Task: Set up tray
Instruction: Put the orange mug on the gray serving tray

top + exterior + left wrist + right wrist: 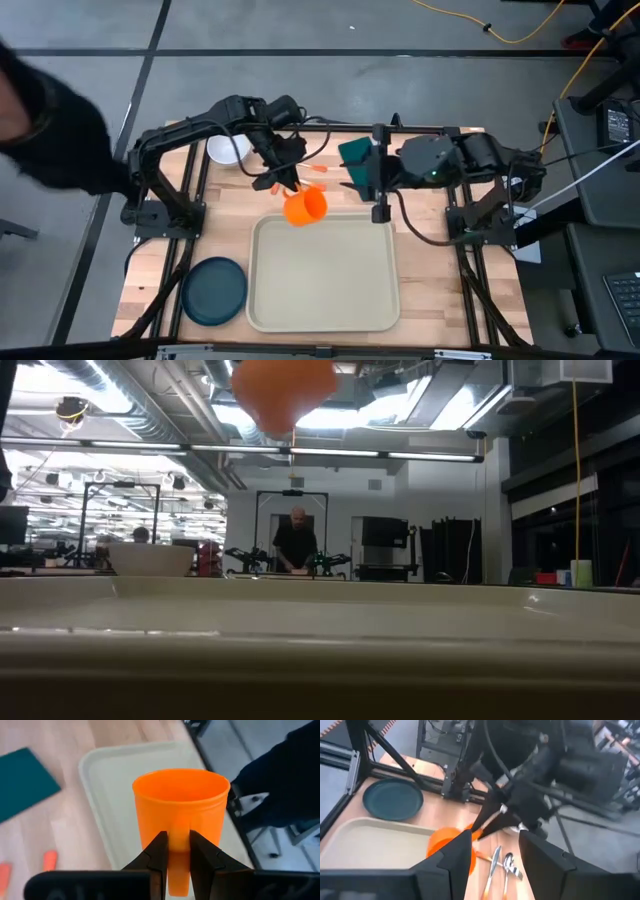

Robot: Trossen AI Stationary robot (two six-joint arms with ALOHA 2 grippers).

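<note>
An orange cup with a side handle hangs over the far edge of the beige tray. My left gripper is shut on it; the cup also shows at the top of the low view. My right gripper stands open and high, with nothing between its fingers. In the high view it is to the right of the cup, beside the dark green napkin, which lies flat on the table. The cup is below and ahead of it. My left gripper pinches the cup's handle, a narrow tab on the cup's side wall, between its two fingers. The fingers slant downward from the table's far left. The cup is lifted clear above the tray's far rim and tilted.
A white bowl sits at the far left and a dark teal plate at the near left, beside the tray. Orange-handled cutlery lies on the wood beyond the tray. A person's dark sleeve reaches in at the left.
</note>
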